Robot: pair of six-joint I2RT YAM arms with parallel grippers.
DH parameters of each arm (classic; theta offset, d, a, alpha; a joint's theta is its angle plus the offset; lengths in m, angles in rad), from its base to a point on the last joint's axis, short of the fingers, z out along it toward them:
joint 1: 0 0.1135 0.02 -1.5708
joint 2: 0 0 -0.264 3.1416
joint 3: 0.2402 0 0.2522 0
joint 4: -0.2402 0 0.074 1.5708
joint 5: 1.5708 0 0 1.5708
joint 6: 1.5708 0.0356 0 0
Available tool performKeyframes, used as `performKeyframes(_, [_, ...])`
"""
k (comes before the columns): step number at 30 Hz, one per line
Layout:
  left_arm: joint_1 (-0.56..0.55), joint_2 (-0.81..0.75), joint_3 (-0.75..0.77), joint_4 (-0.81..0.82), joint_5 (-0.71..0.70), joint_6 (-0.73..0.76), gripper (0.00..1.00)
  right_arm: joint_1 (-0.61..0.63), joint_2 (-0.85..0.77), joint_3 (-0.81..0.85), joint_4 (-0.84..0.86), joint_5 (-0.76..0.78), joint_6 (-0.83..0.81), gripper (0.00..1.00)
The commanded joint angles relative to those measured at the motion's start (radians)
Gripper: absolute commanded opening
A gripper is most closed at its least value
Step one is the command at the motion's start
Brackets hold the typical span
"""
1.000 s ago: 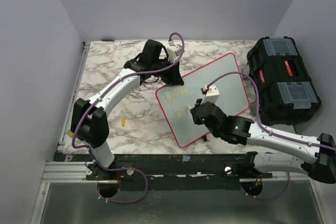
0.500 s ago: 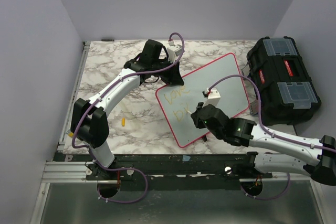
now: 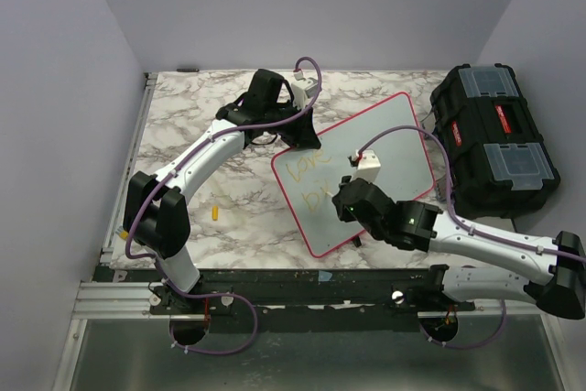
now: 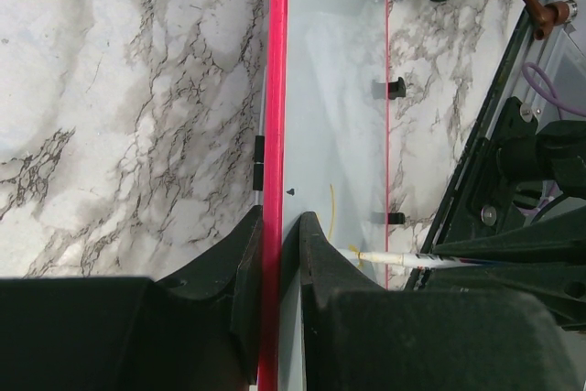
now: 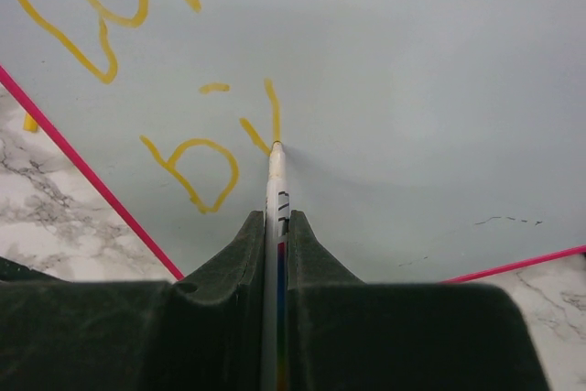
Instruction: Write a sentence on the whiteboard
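Top view: the whiteboard, pink-red at the rim, is propped at a tilt and askew on the marbled desk, right of centre and just left of a black toolbox. The sentence stands in faint yellow-orange strokes on the board's near-left part, in two short lines.

Your left tool reaches in from the far left. In its wrist view the two fingers are closed on the board's red rim, one on each side of the edge. Two small black clips show on the opposite rim.

Your right tool hangs over the near half of the board. Its fingers are pressed together on a slim white marker with coloured bands on the barrel. The marker points away from the wrist, and its tip touches the board at the foot of an upright stroke in the lower line of writing.

A small yellow object lies on the desk left of the board, apart from both arms.
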Motion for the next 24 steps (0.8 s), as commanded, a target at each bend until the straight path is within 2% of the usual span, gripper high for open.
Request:
performKeyframes(1, [-0.026, 0.001, 0.008, -0.016, -0.033, 0.074, 0.0, -0.012, 0.053, 0.032, -0.035, 0.12, -0.011, 0.01])
performKeyframes(12, [-0.026, 0.002, 0.006, -0.013, -0.033, 0.075, 0.0, -0.012, 0.087, 0.091, 0.005, 0.162, -0.056, 0.01])
performKeyframes(24, [-0.026, -0.002, 0.005, -0.012, -0.033, 0.074, 0.0, -0.012, 0.058, 0.034, -0.026, 0.123, -0.02, 0.01])
